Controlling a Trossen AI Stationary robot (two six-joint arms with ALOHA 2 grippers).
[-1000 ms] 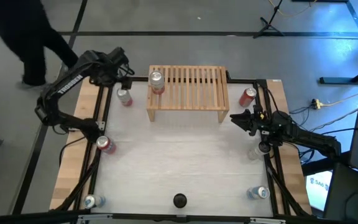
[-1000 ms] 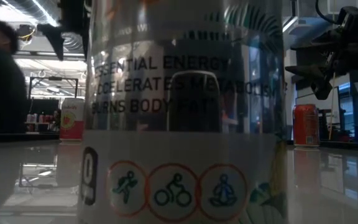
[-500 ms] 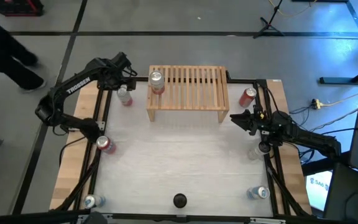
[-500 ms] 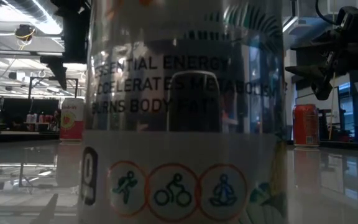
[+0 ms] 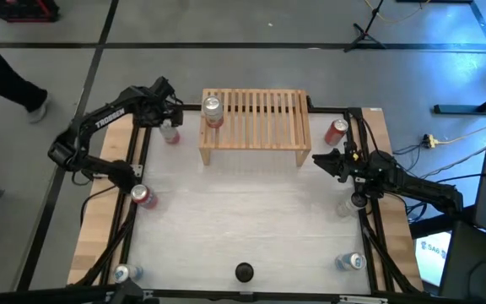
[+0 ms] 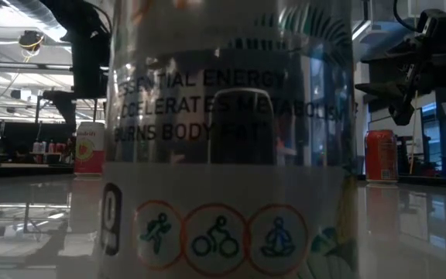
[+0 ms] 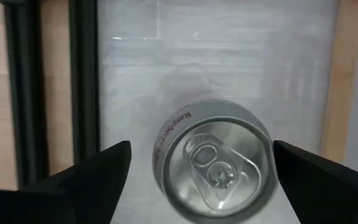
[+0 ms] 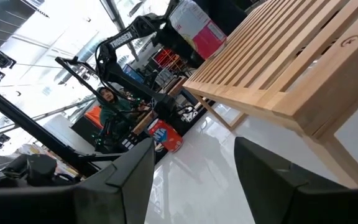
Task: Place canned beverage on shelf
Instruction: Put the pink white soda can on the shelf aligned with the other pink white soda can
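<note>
The left end effector (image 7: 197,165) hangs open, seemingly centred over a can (image 7: 215,163) beside the shelf (image 5: 256,118), ready to grasp.

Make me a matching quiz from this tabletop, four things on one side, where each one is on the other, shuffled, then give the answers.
Things:
1. can on the shelf
2. left gripper
3. right gripper
4. black round object

Places:
A. near edge of the table, centre
B. above a can left of the shelf
C. shelf top, left end
D. off the shelf's right end

Pairs: 1-C, 2-B, 3-D, 4-A
</note>
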